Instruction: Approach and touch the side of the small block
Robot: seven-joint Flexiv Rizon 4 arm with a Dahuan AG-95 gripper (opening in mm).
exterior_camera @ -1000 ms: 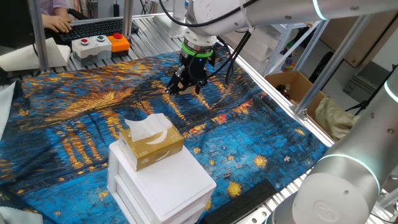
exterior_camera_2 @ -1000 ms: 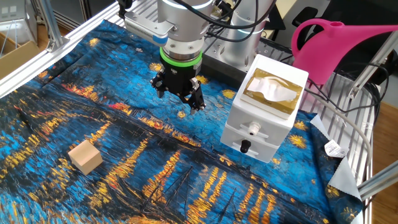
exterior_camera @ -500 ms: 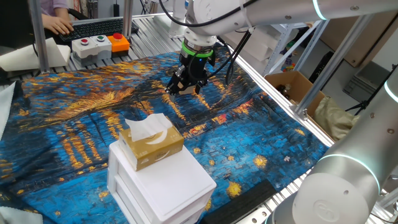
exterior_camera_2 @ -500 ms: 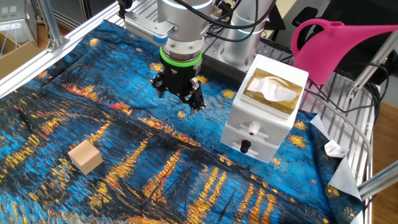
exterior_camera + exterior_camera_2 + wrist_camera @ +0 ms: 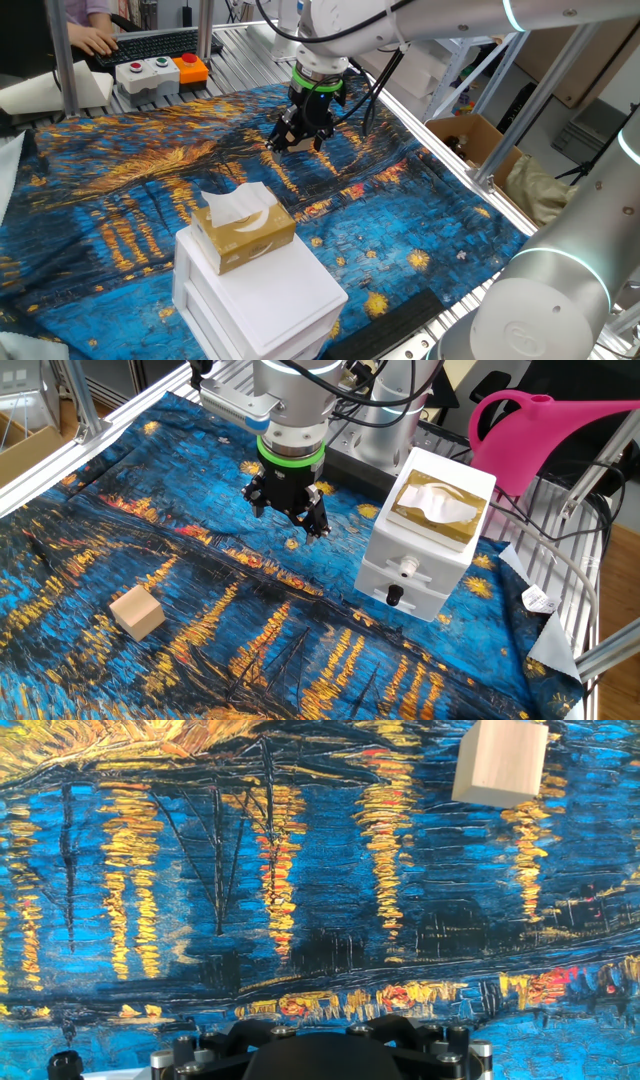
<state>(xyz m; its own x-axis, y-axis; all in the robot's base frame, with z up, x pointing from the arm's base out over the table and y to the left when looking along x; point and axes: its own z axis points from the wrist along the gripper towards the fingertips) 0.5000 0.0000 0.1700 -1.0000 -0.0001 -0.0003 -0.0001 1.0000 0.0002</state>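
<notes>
The small block [image 5: 137, 612] is a plain tan cube that lies on the blue and gold painted cloth, at the near left in the other fixed view. In the hand view the small block [image 5: 500, 762] sits at the top right, far ahead. My gripper [image 5: 288, 518] hangs high above the cloth near the back, well apart from the block. Its fingers stand apart and hold nothing. In one fixed view my gripper [image 5: 298, 138] covers most of the block. The hand's dark body [image 5: 325, 1050] and parts of its fingers show in the hand view.
A white drawer unit [image 5: 418, 565] with a golden-tan tissue box [image 5: 438, 508] on top stands right of the gripper. A pink watering can [image 5: 545, 435] is behind it. A button box [image 5: 160, 72] and a keyboard lie past the cloth's far edge.
</notes>
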